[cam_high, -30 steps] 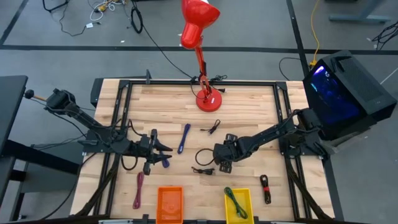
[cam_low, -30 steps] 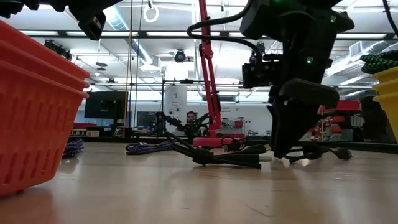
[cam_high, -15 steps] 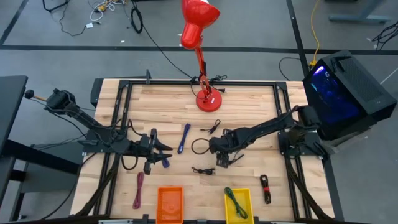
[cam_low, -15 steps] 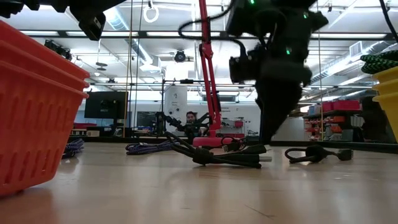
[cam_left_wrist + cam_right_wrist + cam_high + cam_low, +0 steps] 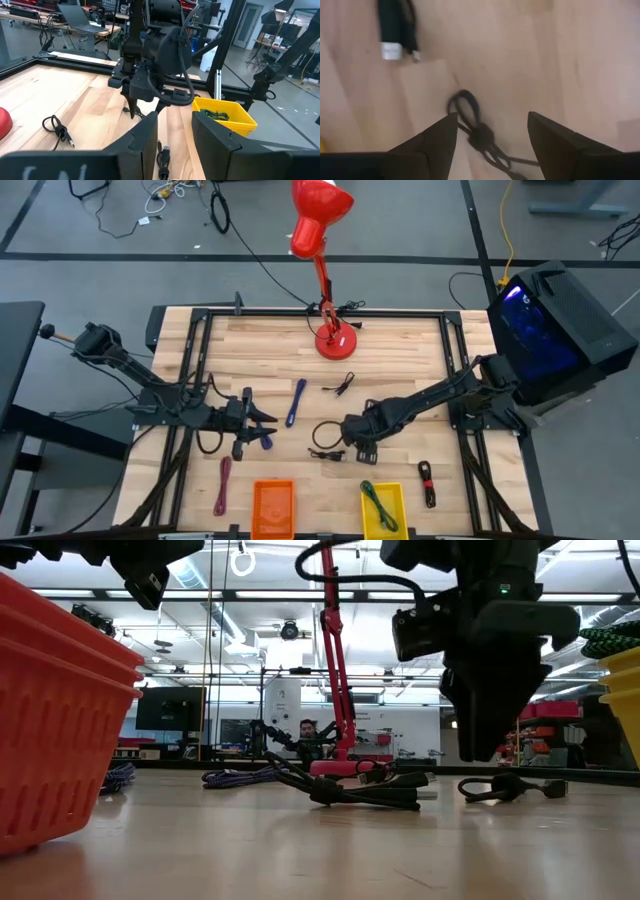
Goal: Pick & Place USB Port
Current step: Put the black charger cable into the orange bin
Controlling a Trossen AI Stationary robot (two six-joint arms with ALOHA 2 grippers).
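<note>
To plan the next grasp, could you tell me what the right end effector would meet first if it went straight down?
Likely the black cable, lying on the table between the open fingers of the right end effector; exact depth is unclear.

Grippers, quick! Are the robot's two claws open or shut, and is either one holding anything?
Left gripper: open, holding nothing, waiting at the table's left side.
Right gripper: open, empty, hovering over a black cable.

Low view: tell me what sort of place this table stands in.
Most likely a robotics lab or workshop. Beyond the wooden table is a wide room with ceiling strip lights, a dark monitor and a person seated far back among equipment. The high view adds a grey floor with loose cables.
</note>
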